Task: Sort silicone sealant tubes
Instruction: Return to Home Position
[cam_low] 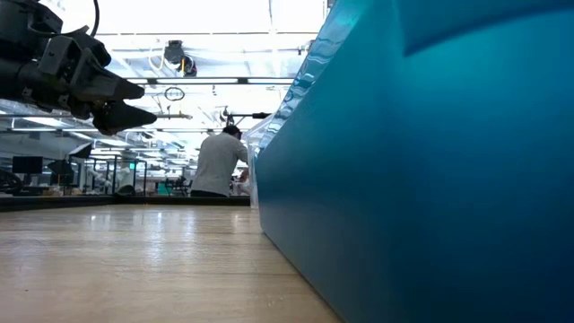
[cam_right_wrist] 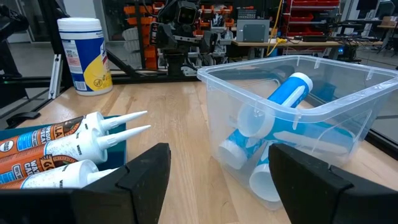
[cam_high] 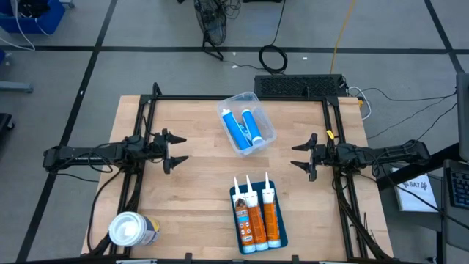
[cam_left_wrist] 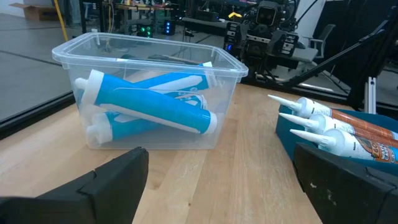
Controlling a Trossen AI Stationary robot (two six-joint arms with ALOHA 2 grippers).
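Three orange tubes [cam_high: 254, 216], seemingly three blue tubes [cam_high: 238, 130], one blue bin [cam_low: 430, 161], one clear container [cam_high: 266, 117], one canister [cam_high: 130, 229].

Grey floor [cam_high: 146, 26] with dark lines, coiled black cable [cam_high: 273, 59] behind the wooden table [cam_high: 198, 176]. Person [cam_low: 218, 166] at far benches, bright ceiling lights [cam_low: 206, 18].
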